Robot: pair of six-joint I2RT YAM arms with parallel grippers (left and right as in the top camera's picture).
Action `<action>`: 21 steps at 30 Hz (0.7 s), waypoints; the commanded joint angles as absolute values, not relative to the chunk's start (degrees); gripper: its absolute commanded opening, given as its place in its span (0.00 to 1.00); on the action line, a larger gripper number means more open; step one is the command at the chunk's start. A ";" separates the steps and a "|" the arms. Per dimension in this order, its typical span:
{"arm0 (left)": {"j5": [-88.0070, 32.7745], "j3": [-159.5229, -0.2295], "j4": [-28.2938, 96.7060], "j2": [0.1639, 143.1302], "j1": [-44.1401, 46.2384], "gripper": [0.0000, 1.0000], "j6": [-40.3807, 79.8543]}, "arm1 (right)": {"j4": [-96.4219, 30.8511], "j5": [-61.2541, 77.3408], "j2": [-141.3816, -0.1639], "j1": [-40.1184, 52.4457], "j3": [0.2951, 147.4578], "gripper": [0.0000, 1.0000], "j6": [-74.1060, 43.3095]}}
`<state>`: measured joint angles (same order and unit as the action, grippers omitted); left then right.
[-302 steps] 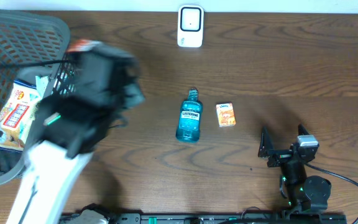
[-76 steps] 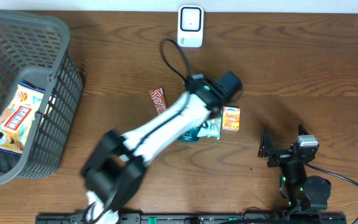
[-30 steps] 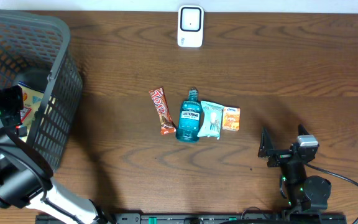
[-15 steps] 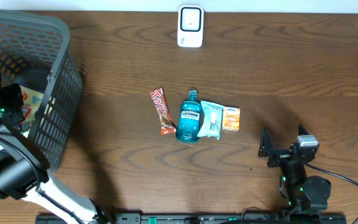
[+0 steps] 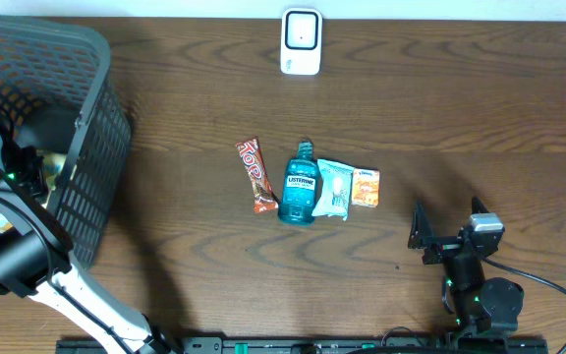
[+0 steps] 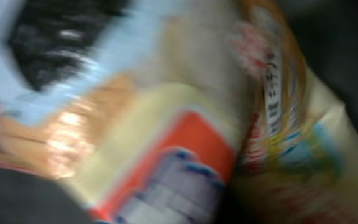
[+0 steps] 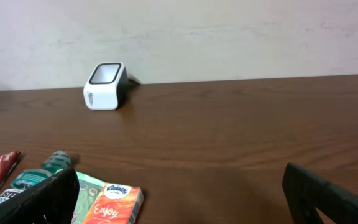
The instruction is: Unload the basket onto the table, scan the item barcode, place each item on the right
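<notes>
Left gripper (image 5: 28, 167) is down inside the grey basket (image 5: 91, 59) at the left end of the table (image 5: 480, 108), pressed close against crinkled snack packets (image 6: 166, 143). Its wrist view is a blur of wrapping with no fingers showing, so I cannot tell whether it is apart, together or clamped on a packet. Right of the basket a row lies mid-table: chocolate bar (image 5: 256, 175), then just beside it the blue mouthwash bottle (image 5: 300, 187), pale tissue pack (image 5: 334, 189) and orange tissue pack (image 5: 366, 187), these three touching. Beyond the bottle, near the far edge, stands the white scanner (image 5: 301, 41). Right gripper (image 5: 448, 224) rests at the near right, fingers spread wide apart, holding nothing.
</notes>
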<state>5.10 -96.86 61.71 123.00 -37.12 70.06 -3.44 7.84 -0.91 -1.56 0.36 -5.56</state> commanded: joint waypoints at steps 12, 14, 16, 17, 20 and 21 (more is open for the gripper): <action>4.99 -94.06 61.89 107.57 -37.54 0.07 63.16 | -3.66 7.62 -0.71 -1.08 0.32 0.99 -5.06; 5.02 -94.06 60.31 102.15 -37.54 0.07 62.57 | -3.66 7.62 -0.71 -1.08 0.32 0.99 -5.04; 5.04 -94.06 58.65 96.47 -37.54 0.07 62.59 | -3.66 7.62 -0.71 -1.08 0.32 0.99 -5.06; 5.02 -94.06 57.60 93.78 -37.54 0.07 62.57 | -3.66 7.62 -0.71 -1.08 0.32 0.99 -5.06; 4.91 -94.06 54.65 85.86 -37.54 0.07 62.57 | -3.66 7.62 -0.71 -1.08 0.32 0.99 -5.06; 4.75 -94.06 54.06 83.79 -37.54 0.07 62.54 | -3.66 7.62 -0.71 -1.08 0.32 0.99 -5.06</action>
